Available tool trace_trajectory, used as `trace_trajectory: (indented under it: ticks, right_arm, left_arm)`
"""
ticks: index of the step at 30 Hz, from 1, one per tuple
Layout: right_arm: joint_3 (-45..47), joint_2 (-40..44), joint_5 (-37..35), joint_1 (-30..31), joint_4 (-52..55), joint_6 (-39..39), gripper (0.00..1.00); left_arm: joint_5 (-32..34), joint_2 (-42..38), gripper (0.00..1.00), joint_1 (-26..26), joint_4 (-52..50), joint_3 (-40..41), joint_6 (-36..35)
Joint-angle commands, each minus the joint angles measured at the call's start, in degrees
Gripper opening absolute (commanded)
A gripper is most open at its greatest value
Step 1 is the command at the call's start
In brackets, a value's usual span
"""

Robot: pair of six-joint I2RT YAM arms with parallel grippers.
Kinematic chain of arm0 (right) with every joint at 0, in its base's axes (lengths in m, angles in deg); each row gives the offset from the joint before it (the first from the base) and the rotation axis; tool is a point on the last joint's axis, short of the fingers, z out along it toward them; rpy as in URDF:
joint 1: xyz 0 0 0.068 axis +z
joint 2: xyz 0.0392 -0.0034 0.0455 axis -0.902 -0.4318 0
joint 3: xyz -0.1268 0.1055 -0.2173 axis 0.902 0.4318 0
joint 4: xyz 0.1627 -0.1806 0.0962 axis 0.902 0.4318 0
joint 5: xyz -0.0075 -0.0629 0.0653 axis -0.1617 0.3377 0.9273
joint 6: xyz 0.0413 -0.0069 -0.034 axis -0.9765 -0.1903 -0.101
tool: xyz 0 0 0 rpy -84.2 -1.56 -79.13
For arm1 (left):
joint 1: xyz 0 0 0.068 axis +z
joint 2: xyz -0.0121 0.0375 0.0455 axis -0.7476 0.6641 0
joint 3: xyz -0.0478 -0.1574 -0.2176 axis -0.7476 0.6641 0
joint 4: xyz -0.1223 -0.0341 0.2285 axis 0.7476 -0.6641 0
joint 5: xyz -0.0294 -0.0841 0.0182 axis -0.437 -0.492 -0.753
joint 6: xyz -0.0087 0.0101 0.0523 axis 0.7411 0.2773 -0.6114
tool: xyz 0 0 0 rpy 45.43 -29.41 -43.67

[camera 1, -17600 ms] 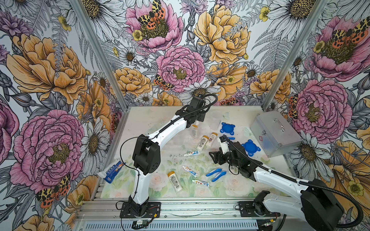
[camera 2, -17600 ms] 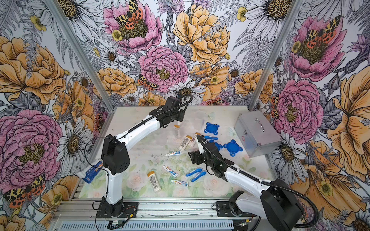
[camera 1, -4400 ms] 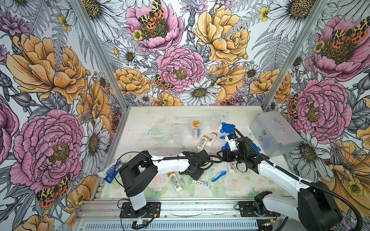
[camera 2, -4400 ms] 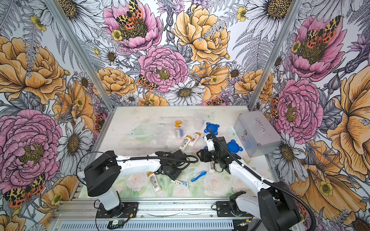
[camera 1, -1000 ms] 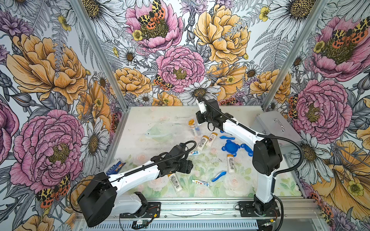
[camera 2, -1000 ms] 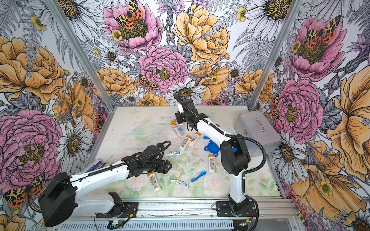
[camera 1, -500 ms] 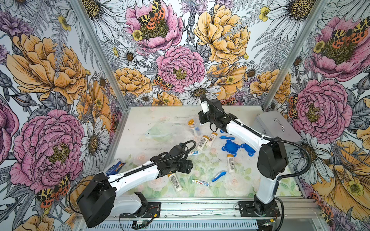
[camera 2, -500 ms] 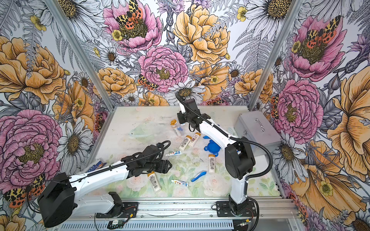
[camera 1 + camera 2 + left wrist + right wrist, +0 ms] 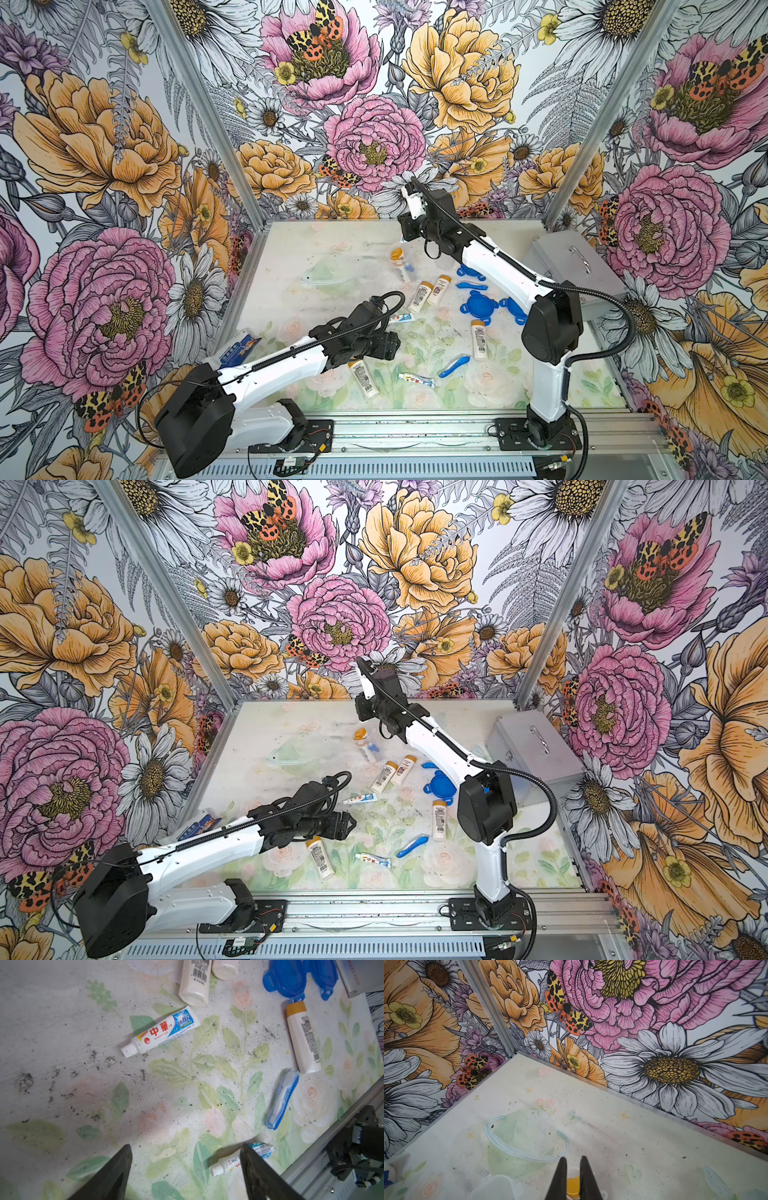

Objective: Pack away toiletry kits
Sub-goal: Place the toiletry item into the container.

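Observation:
The toiletry kits lie scattered on the floral mat. A clear cup [image 9: 400, 262] at the back holds an orange-capped bottle [image 9: 573, 1186]. Loose bottles [image 9: 419, 296] [image 9: 479, 345] [image 9: 363, 378], toothpaste tubes [image 9: 401, 318] [image 9: 228, 1164], blue toothbrushes [image 9: 455, 365] [image 9: 471, 286] and blue lids [image 9: 478, 305] lie mid-table. My left gripper [image 9: 186, 1147] hovers open and empty over the mat, a toothpaste tube just outside one finger. Above the cup, my right gripper [image 9: 573, 1158] is closed on a thin thing, likely a toothpaste tube; the orange cap shows below through the slit.
A silver metal case [image 9: 577, 266] sits closed at the right edge. A blue-white packet [image 9: 239, 349] leans at the left edge. Another clear cup [image 9: 494, 1187] lies beside the filled one. Walls close the back and both sides.
The right wrist has lifted well above the cup, with its jaws now closed on a thin thing. The left arm has moved down and across, and opened.

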Motion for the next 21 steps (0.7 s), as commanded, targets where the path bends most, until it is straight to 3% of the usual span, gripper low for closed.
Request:
trace_trajectory:
  ticks: [1, 21]
  right_arm:
    - [-1.8, -2.8, 0.6, 0.4, -0.1, -0.8, 0.0]
    - [-1.6, -8.8, -8.2, -0.8, 2.6, 2.7, 0.0]
  left_arm:
    - [1.0, -1.4, 0.81, 0.5, 1.3, 0.9, 0.5]
    - [-0.6, -1.7, 0.81, 3.1, 1.3, 1.3, -1.2]
